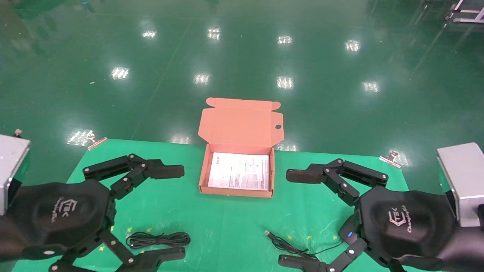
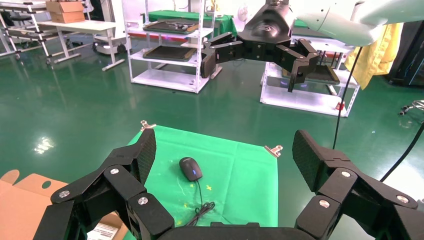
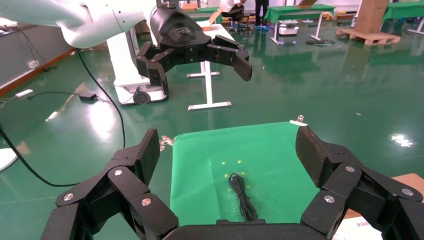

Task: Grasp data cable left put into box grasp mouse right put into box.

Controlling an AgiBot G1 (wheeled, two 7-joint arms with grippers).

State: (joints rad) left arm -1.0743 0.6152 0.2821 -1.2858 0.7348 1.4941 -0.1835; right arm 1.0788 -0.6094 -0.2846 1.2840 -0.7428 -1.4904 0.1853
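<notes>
While cardboard, the box lies open, shallow.

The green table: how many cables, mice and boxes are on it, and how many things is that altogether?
Data cable: 1
Mouse: 1
Box: 1
Total: 3 things on the green table

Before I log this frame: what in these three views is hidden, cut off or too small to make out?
- Mouse: in the head view the right gripper covers part of it; its cord and some of its body show.
- Box: the printed sheet's text is too small to read; both wrist views cut the box off at the edge.
- Data cable: it lies below the bottom edge of the left wrist view.
</notes>
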